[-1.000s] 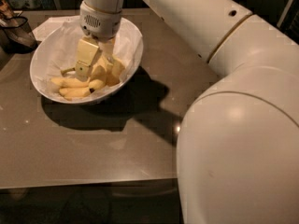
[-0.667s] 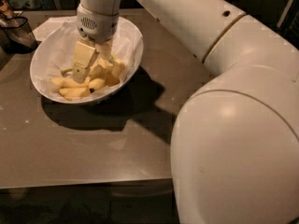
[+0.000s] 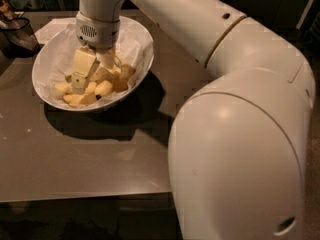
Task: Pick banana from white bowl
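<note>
1. Two hazards stand out. The bananas (image 3: 105, 86) lie heaped close together in the white bowl (image 3: 148, 51), in the upper left part of the frame. A closing grip could therefore catch a neighbouring piece or squeeze one out sideways.
2. The crumpled paper (image 3: 132, 36) lining the bowl could snag on a finger and lift with the fruit, upsetting the pile.
3. The bowl appears to sit loose on the table (image 3: 100, 154). A hard downward push off-centre could rock it or slide it toward the mesh basket (image 3: 20, 31) at far upper left.
4. The gripper (image 3: 94, 76) hangs from the arm (image 3: 200, 24) inside the bowl. Its fingers (image 3: 82, 65) are wide apart and lowered among the bananas, touching the top of the heap. Nothing looks clamped between them yet.
</note>
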Controlling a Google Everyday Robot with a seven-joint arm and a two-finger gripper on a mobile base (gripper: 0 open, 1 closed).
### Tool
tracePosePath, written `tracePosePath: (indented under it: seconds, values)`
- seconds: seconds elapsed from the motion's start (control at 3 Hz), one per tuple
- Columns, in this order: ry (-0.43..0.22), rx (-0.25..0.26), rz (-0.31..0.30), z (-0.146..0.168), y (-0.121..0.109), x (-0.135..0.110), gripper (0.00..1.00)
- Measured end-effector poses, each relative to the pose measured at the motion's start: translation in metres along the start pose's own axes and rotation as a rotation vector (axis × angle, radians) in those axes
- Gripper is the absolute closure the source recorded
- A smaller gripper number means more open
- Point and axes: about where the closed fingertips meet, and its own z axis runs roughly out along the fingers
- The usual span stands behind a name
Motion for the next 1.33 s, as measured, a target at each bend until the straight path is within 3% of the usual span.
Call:
tracePosePath:
  seconds: [0.33, 0.67, 1.33]
  values:
    - [0.007, -0.021, 0.015, 0.0107, -0.0043, 0.0009, 0.16]
    - [0.011, 0.007, 0.007, 0.0143, -0.0034, 0.0015, 0.34]
    - [0.011, 0.009, 0.007, 0.0145, -0.0033, 0.0016, 0.80]
